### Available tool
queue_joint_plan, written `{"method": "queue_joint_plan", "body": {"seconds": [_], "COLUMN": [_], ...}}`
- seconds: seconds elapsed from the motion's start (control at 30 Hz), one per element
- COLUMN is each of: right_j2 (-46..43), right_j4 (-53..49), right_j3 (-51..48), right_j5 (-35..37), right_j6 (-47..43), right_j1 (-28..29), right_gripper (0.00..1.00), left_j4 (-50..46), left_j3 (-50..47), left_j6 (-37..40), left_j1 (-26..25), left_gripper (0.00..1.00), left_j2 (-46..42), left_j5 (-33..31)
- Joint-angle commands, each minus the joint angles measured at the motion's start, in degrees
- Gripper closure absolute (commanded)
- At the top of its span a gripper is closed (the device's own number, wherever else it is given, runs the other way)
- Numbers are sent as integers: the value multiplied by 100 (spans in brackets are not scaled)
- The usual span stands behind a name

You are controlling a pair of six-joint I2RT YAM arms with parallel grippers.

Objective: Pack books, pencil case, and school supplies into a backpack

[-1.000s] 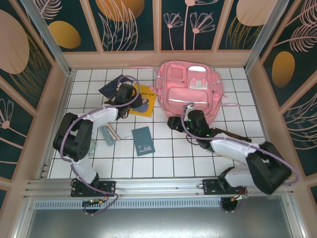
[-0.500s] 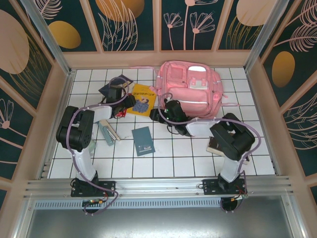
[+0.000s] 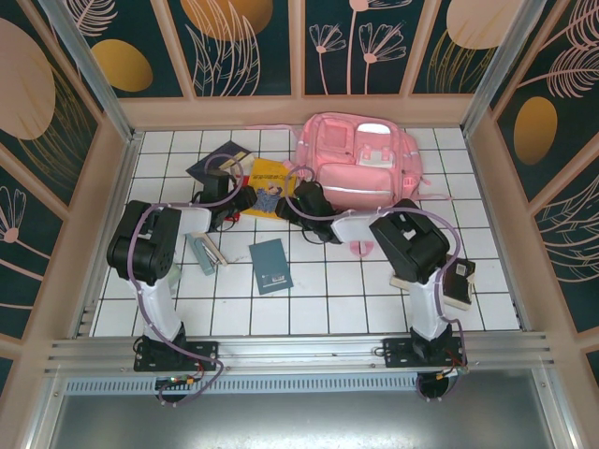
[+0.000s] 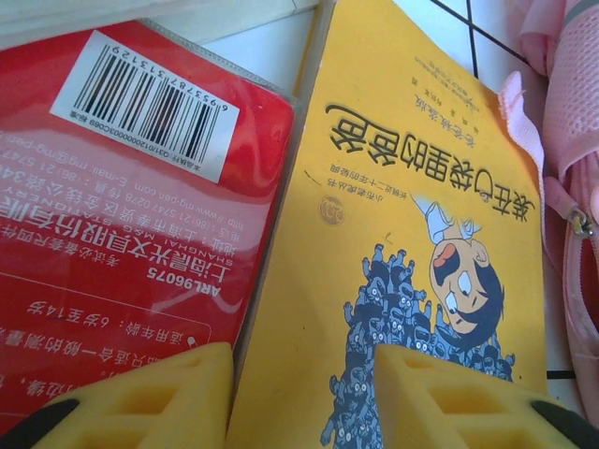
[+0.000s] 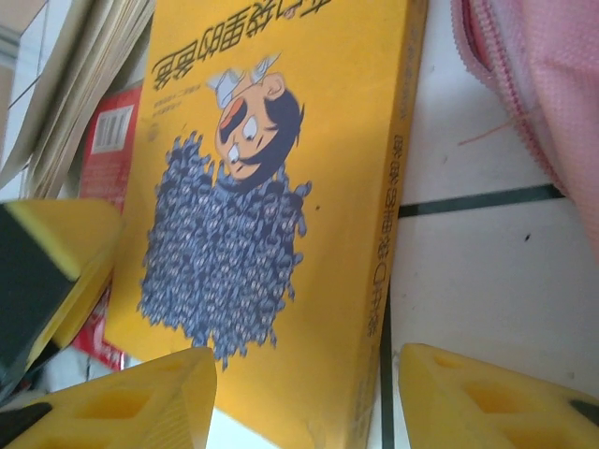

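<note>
— Yellow book (image 3: 265, 180): where does it lie?
— Flat on the white-tiled table (image 3: 328, 290), cover up, just left of the pink backpack (image 3: 360, 159). A red packet (image 4: 122, 215) with a barcode lies right beside its other long edge.
— And the grippers?
— Both hang low over the book from opposite sides. The left gripper (image 4: 299, 398) has its jaws apart, one finger over the red packet and one over the cover, clasping nothing. The right gripper (image 5: 309, 393) is likewise spread, straddling the spine edge, with nothing held.
— How will the book handle?
— Probably light, thin and bendy, with a glossy cover that may slip. The spine looks like the stiffest place to pinch. Because the book lies flat, an edge likely needs lifting before a finger can get under it.
</note>
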Motion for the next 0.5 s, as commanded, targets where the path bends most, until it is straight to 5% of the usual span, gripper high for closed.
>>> {"method": "queue_joint_plan", "body": {"seconds": [0.0, 0.3, 0.47], "right_j2": [213, 679, 794], "right_j4": [-564, -233, 949], "right_j3": [301, 629, 433], "right_j5": [678, -194, -1206], "right_j6": [224, 578, 881], "right_j1": [-62, -115, -187], "right_gripper": [45, 45, 45], "left_j4": [-132, -27, 99], "left_j3": [-276, -366, -460], "left_j6": [-237, -319, -375], "left_j1": [-30, -24, -31], "left_gripper": [60, 65, 66], "left_j2": [-62, -14, 41], "left_j5": [301, 428, 527]}}
